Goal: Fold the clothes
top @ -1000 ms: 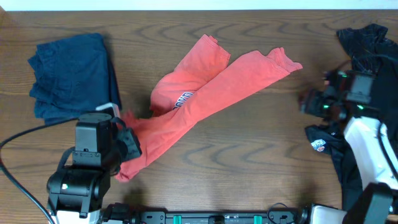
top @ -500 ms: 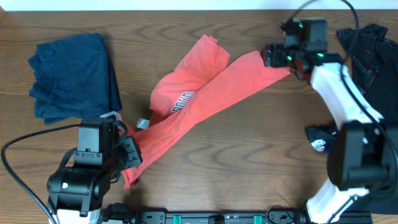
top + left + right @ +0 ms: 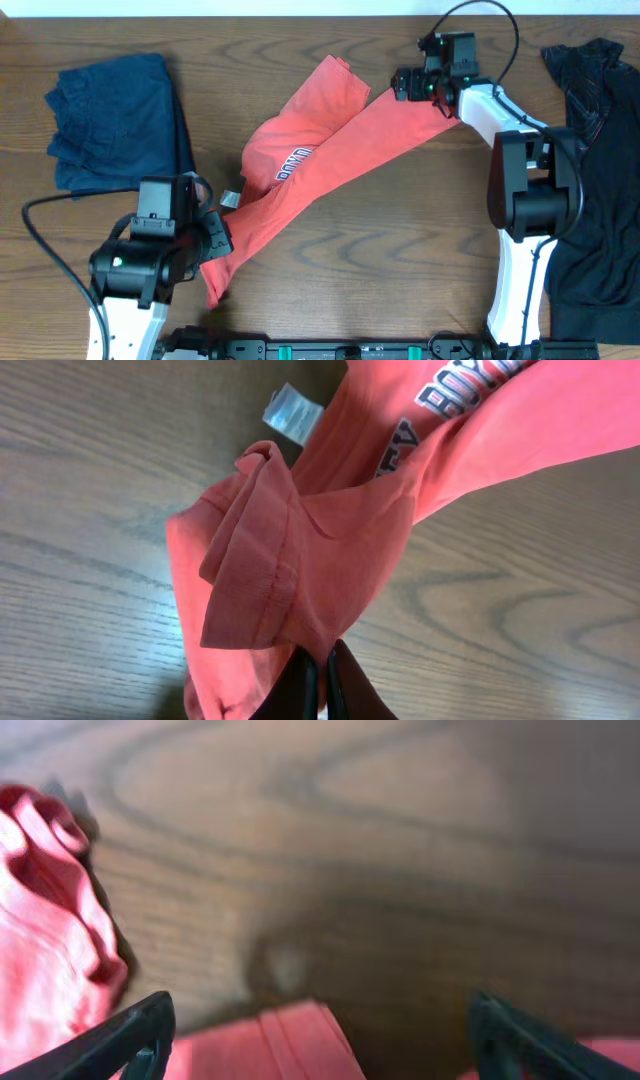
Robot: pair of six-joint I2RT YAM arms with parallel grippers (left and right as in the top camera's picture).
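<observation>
Coral shirt point(image 3: 330, 150) pinched in left gripper point(image 3: 321, 675), right gripper point(image 3: 404, 85) above it

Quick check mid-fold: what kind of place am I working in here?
Probably a robot lab bench, not a home: a wood-grain table, cabled left arm and right arm mounted at its edge, and the coral-red shirt laid out.

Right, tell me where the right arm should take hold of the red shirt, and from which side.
Take the upper-right tip of the coral-red shirt, coming down from above. That end lies flat on the table, opposite the bunched corner the left gripper pinches, and the right gripper hangs over it with fingers open, so a straight drop should do.
</observation>
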